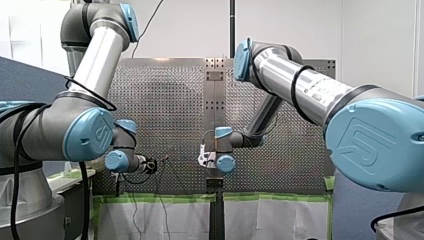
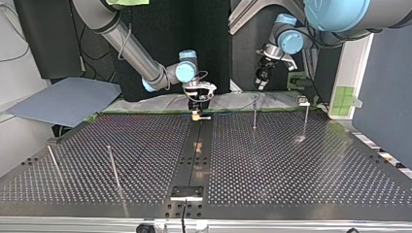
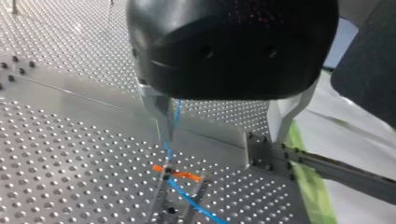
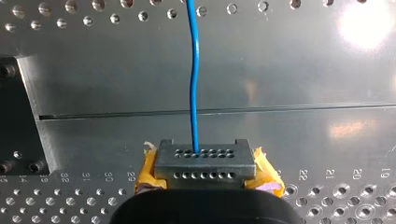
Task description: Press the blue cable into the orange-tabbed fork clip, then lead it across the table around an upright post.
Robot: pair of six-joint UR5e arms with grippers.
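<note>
In the right wrist view the blue cable [image 4: 194,93] runs straight ahead over the plate from my right gripper [image 4: 205,163], whose yellow-padded fingers are shut on the dark, holed block at its end. The top view has this gripper [image 2: 197,115] low at the table's back edge, near the middle. In the left wrist view the orange-tabbed fork clip [image 3: 177,175] stands on the perforated plate below my left gripper [image 3: 223,137]. The blue cable [image 3: 191,200] passes close by one metal finger [image 3: 163,116] and down through the clip. My left gripper is open and hangs above the clip, holding nothing.
Two upright posts [image 2: 254,115] [image 2: 305,121] stand near the back at the top view's right. Two more leaning posts [image 2: 112,167] [image 2: 52,162] are at the front left. A dark centre strip [image 2: 197,160] ends in a bracket [image 2: 186,192] at the front edge.
</note>
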